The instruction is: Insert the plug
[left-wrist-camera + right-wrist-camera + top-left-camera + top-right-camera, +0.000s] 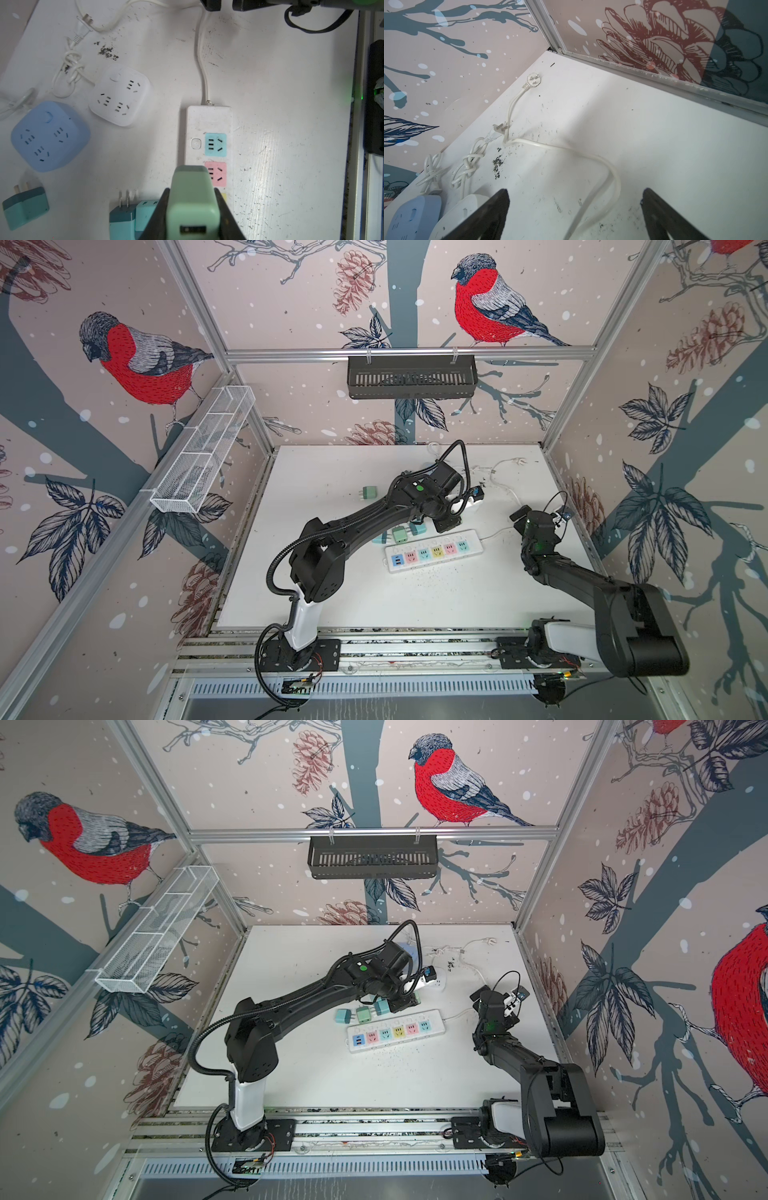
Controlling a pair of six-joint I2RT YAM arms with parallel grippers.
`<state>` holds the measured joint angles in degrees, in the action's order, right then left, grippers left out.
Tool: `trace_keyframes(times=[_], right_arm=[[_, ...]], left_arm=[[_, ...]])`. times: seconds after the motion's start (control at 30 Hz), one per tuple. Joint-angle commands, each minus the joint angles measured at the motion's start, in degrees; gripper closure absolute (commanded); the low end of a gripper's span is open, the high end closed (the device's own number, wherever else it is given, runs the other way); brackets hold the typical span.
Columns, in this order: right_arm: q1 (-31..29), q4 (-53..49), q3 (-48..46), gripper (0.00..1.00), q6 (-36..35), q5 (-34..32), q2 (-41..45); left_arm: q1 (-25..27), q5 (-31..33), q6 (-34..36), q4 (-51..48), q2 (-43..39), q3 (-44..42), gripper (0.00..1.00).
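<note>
My left gripper (192, 190) is shut on a pale green plug (193, 207), its black fingers (161, 207) pressed on both sides. The plug's front end hangs over the white power strip (208, 120) beside the pink socket (219, 175); its prongs are hidden. The blue socket (216, 144) lies just beyond. In both top views the strip (434, 551) (397, 1031) lies mid-table with the left gripper (446, 524) (405, 1004) over its far edge. My right gripper (575, 193) (520, 515) stands open above a white cable (610, 172), holding nothing.
A blue cube socket (49, 135) and a white cube socket (121, 94) sit behind the strip with knotted white cords (71, 62). Loose teal plugs (25, 205) (122, 216) lie by the strip; another green plug (369, 492) rests further left. Walls enclose the table (332, 593).
</note>
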<state>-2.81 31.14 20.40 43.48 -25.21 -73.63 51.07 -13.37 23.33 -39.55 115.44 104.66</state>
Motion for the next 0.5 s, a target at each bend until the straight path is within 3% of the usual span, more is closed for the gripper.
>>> trace_keyframes(times=[0.0,0.47], right_arm=[[0.38,4.87,-0.65,0.00,0.94,-0.23,-0.88],[1.32,3.67,-0.19,0.00,1.09,1.83,-0.91]], left_arm=[[0.40,-2.12,0.31,-5.01,3.60,4.53,1.00],[3.16,-2.54,-0.03,-9.23,13.76,12.57,1.00]])
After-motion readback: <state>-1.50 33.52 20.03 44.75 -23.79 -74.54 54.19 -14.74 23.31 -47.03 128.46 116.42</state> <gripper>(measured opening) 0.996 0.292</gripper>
